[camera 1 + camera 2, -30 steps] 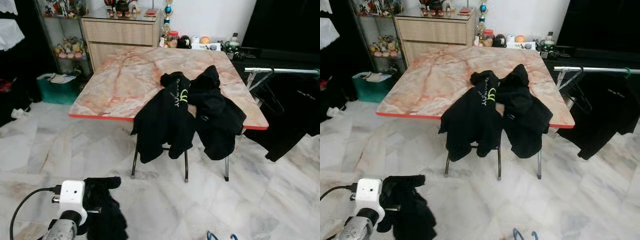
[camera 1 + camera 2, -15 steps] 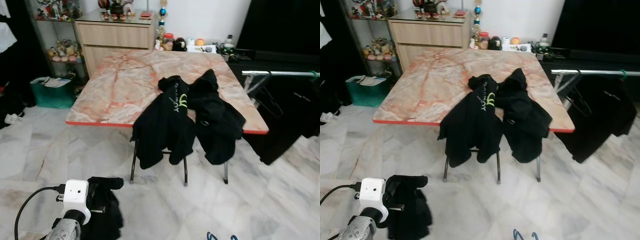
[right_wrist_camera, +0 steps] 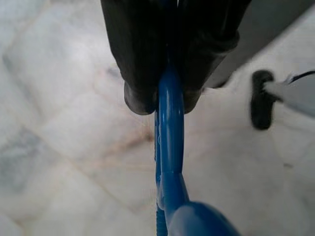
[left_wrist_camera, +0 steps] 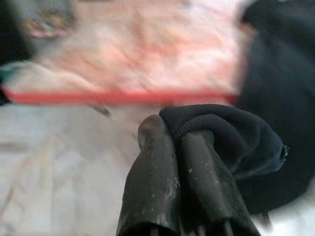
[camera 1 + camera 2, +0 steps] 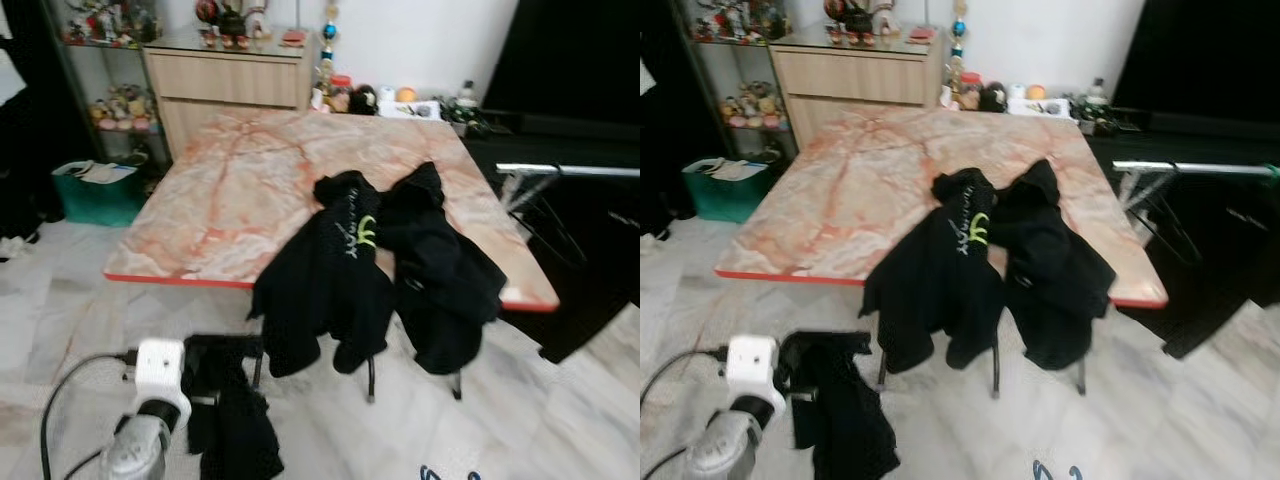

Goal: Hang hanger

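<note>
Right wrist view: right gripper (image 3: 165, 101) clenched on blue hanger (image 3: 170, 162), above marble floor (image 3: 59, 137).
Left gripper (image 4: 174, 135): near left, clamped on black garment (image 5: 230, 420).
Table (image 5: 230, 190): far, two black hoodies (image 5: 385, 265) draped.

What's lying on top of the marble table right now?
Two black garments lie side by side on the marble table, draped over its near edge and hanging toward the floor. They cover that edge and part of the table legs; anything under them is hidden.
</note>
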You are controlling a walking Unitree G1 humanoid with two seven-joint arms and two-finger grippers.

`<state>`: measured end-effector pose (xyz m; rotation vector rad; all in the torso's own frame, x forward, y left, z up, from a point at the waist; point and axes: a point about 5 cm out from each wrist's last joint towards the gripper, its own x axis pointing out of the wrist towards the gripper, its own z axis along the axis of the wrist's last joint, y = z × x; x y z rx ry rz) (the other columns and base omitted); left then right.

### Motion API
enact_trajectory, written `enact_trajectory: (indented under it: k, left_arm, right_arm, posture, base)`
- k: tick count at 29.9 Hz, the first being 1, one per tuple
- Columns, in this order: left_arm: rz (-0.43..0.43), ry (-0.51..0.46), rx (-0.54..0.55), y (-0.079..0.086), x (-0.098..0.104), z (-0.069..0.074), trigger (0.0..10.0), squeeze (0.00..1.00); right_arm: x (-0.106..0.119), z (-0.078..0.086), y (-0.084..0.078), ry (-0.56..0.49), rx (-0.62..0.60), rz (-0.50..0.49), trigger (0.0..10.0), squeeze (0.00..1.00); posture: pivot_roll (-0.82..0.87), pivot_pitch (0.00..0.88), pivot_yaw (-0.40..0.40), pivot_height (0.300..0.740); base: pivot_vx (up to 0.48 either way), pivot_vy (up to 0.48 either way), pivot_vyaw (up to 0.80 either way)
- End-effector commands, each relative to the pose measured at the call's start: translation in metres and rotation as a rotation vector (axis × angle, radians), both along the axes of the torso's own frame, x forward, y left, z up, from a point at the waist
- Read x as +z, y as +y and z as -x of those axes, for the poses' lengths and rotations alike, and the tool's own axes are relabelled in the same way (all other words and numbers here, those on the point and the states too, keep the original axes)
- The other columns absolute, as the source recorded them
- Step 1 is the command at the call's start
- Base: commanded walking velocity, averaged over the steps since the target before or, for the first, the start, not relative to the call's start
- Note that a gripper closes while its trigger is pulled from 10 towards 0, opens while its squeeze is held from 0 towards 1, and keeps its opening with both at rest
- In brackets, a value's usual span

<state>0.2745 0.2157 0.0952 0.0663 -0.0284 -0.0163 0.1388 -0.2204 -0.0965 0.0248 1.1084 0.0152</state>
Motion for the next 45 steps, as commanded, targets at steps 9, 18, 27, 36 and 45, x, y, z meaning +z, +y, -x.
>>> enact_trajectory:
  k: [9,18,27,36,45]
  left_arm:
    - [-0.004,-0.419,-0.18,-0.03,0.14,-0.061,10.0,0.0]
    - [0.045,-0.529,-0.332,-0.073,0.194,-0.09,10.0,0.0]
    - [0.063,-0.49,-0.341,-0.083,0.195,-0.097,10.0,0.0]
    - [0.052,-0.289,-0.368,-0.089,0.138,-0.09,10.0,0.0]
    - [0.052,-0.044,-0.338,-0.081,0.061,-0.051,10.0,1.0]
  right_arm:
    - [0.002,-0.005,0.0,-0.019,-0.007,-0.006,10.0,0.0]
    - [0.002,-0.006,0.001,-0.021,-0.016,-0.008,10.0,0.0]
    - [0.002,-0.005,0.001,-0.014,-0.017,-0.005,10.0,0.0]
    - [0.001,-0.003,0.0,-0.011,-0.011,-0.003,10.0,0.0]
    - [0.001,-0.001,-0.001,-0.001,-0.001,-0.002,10.0,0.0]
  posture:
    - [0.24,0.0,-0.019,0.74]
    - [0.22,0.0,-0.008,0.74]
    - [0.22,0.0,-0.006,0.74]
    - [0.23,0.0,-0.011,0.74]
    - [0.24,0.0,-0.008,0.74]
  base:
    - [0.426,0.0,0.0]
    - [0.458,0.0,0.0]
    - [0.48,0.0,0.0]
    - [0.14,0.0,0.0]
    - [0.0,0.0,0.0]
